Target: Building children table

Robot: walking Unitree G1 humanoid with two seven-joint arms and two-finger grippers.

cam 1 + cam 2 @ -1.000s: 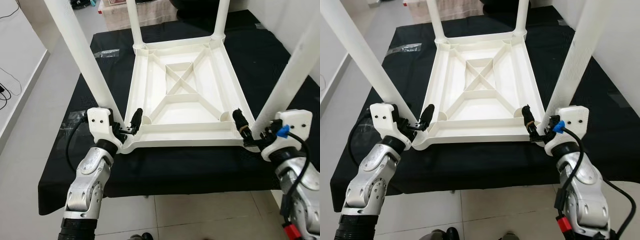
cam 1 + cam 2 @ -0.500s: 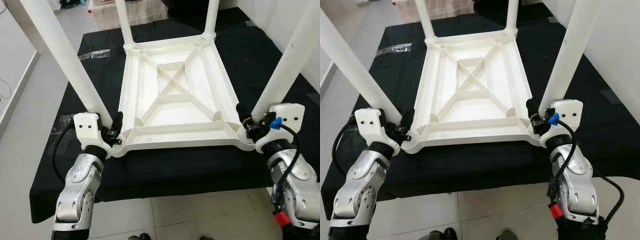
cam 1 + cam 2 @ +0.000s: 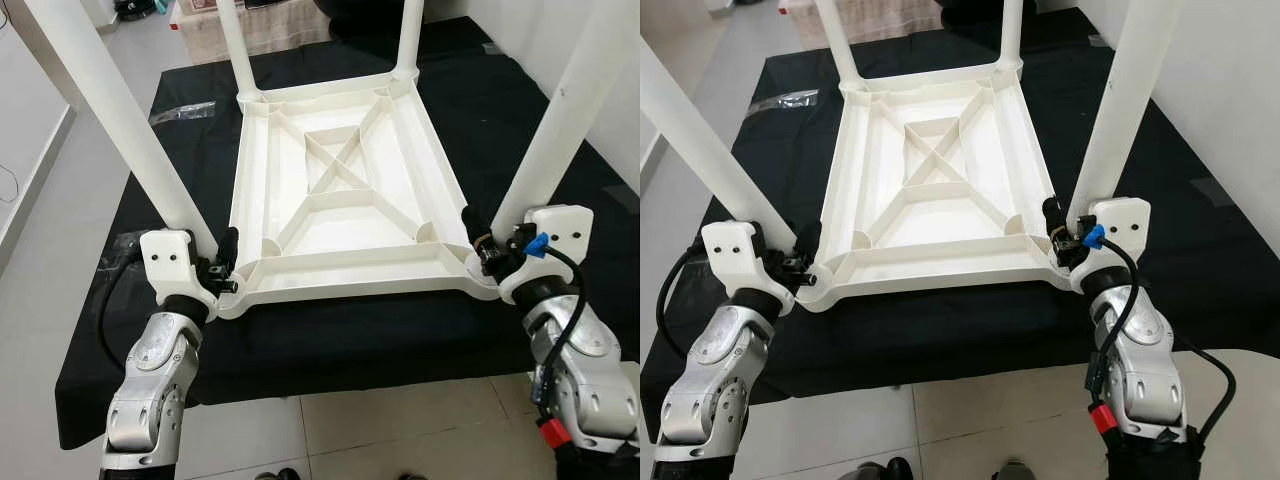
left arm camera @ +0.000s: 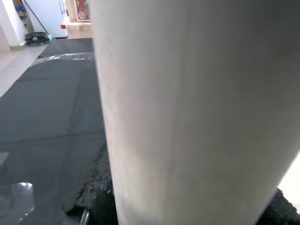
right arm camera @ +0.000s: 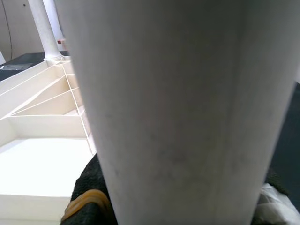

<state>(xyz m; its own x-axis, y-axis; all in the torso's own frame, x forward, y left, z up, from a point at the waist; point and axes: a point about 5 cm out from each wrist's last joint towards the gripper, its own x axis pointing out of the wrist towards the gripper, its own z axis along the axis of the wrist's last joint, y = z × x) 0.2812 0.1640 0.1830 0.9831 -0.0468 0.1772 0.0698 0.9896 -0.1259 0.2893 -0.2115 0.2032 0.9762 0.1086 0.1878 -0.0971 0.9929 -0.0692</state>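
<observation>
White plastic children table lies upside down on a black-covered table, four legs up. Left end effector clamped on the near-left leg at its base; right end effector clamped on the near-right leg, also low. Prob. light, stiff, smooth, a bit slippery; gripping by the sockets limits leverage and twist.

All four table legs cut off by top edge.
</observation>
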